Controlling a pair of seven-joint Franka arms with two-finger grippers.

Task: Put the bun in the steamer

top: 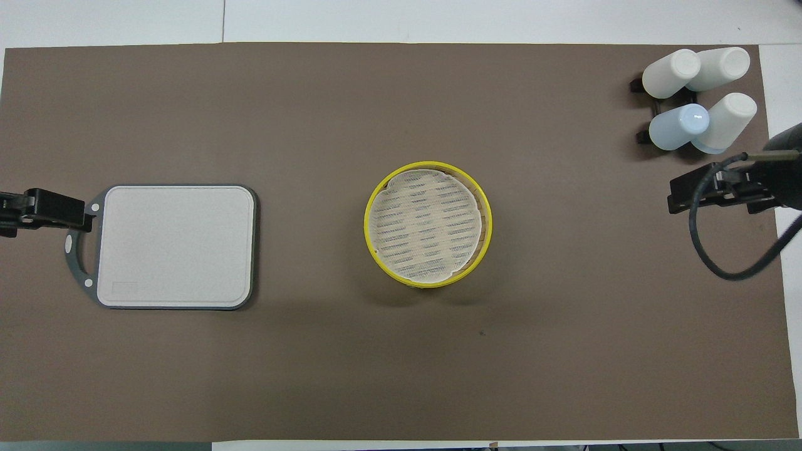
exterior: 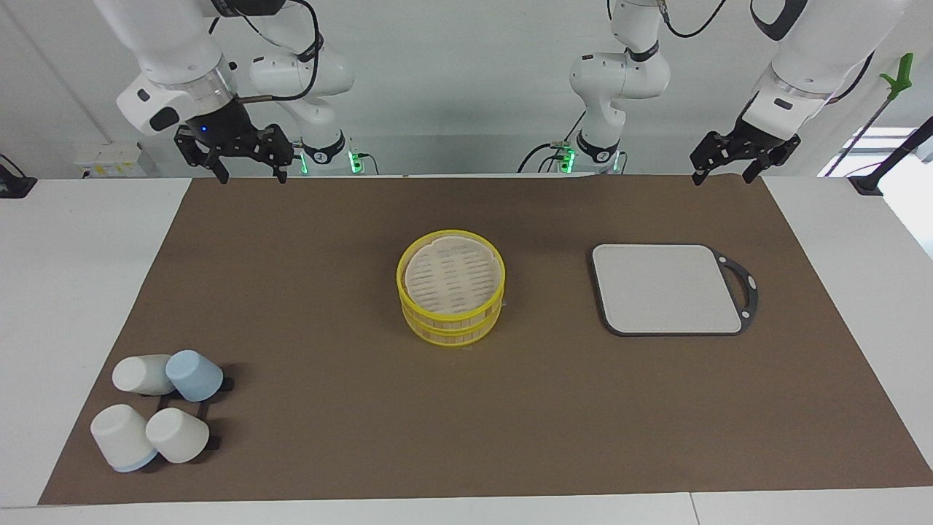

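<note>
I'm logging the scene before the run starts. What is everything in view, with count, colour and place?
steamer: one, bamboo with yellow rims, lid off, middle of the mat.
board: one, grey with black handle, toward the left arm's end.
cups: four, three white, one blue, on a black rack, toward the right arm's end, farther from the robots than the steamer.
mat: one, brown, covering the table.
bun: none in view.
left tool: open, waiting above the mat's edge.
right tool: open, moving above the mat's edge.

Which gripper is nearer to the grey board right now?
Left. The left gripper hangs over the mat's edge at the robots' end, just past the grey board's handle corner. The right gripper hangs at the right arm's end, with the steamer in between.
</note>
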